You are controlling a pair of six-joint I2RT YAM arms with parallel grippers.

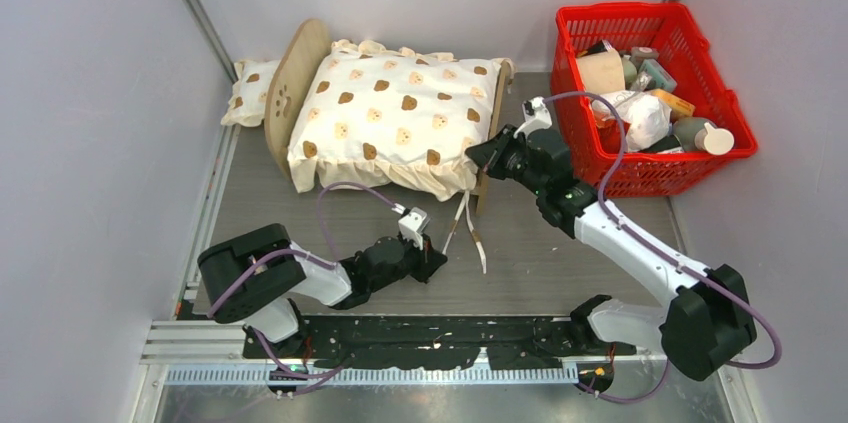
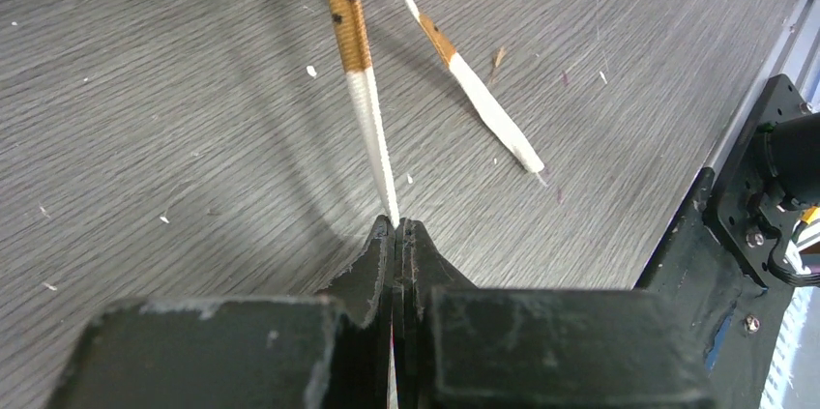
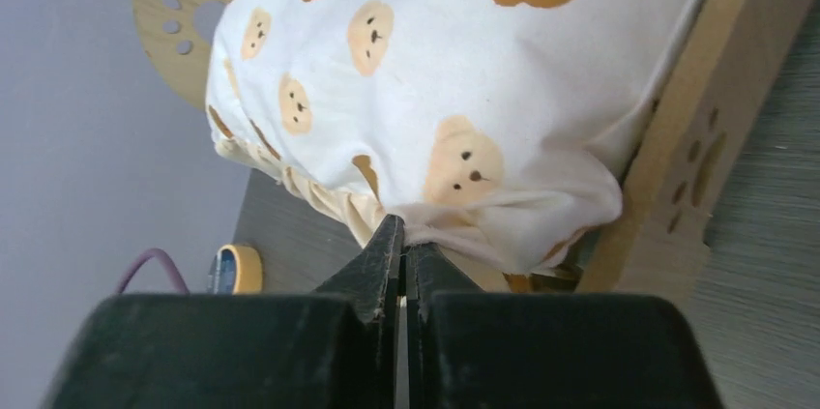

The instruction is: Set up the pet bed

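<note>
The pet bed stands at the back of the table, its arched headboard [image 1: 292,88] on the left and its footboard [image 1: 496,123] on the right. A cream bear-print cushion [image 1: 395,118] lies on it and hides the base. My right gripper [image 1: 480,155] is shut on the cushion's near-right corner [image 3: 503,225], beside the paw-cut footboard [image 3: 696,167]. My left gripper [image 1: 432,261] lies low on the table, shut on the tip of one white-and-brown tie strap [image 2: 363,90]. A second strap [image 2: 474,90] lies loose beside it.
A small bear-print pillow [image 1: 250,91] lies behind the headboard against the left wall. A red basket [image 1: 650,93] full of items stands at the back right, close to my right arm. A yellow tape roll [image 3: 237,269] sits on the table.
</note>
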